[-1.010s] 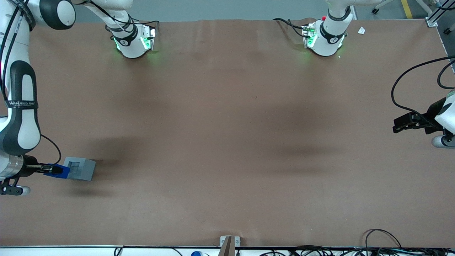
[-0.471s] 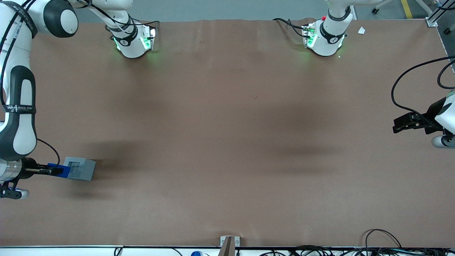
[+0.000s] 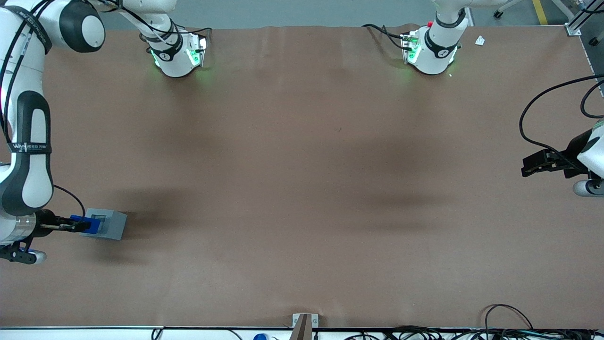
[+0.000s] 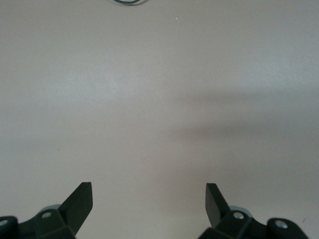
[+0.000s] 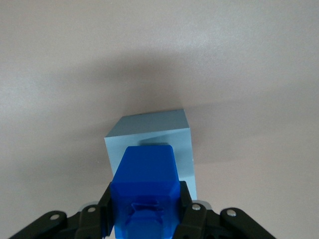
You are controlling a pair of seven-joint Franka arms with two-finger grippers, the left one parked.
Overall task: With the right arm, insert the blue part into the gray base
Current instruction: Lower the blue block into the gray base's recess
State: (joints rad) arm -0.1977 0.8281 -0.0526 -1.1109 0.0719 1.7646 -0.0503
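Note:
The gray base (image 3: pixel 109 225) stands on the brown table near the working arm's end, its square socket facing up. My right gripper (image 3: pixel 84 225) is shut on the blue part (image 3: pixel 88 224), which hangs over the base's edge nearest the arm. In the right wrist view the blue part (image 5: pixel 144 186) is clamped between the two black fingers (image 5: pixel 105 207) and covers much of the gray base (image 5: pixel 169 130), so the socket is hidden there. The right arm (image 3: pixel 26 156) reaches down along the table's end.
Two arm bases with green lights (image 3: pixel 177 54) (image 3: pixel 430 52) stand along the table's edge farthest from the front camera. Cables (image 3: pixel 509 326) lie along the near edge. A small bracket (image 3: pixel 304 323) sits at the middle of that edge.
The gripper with the blue part drew back slightly from the base, then moved in again, so the part now overlaps the base's top edge a little more.

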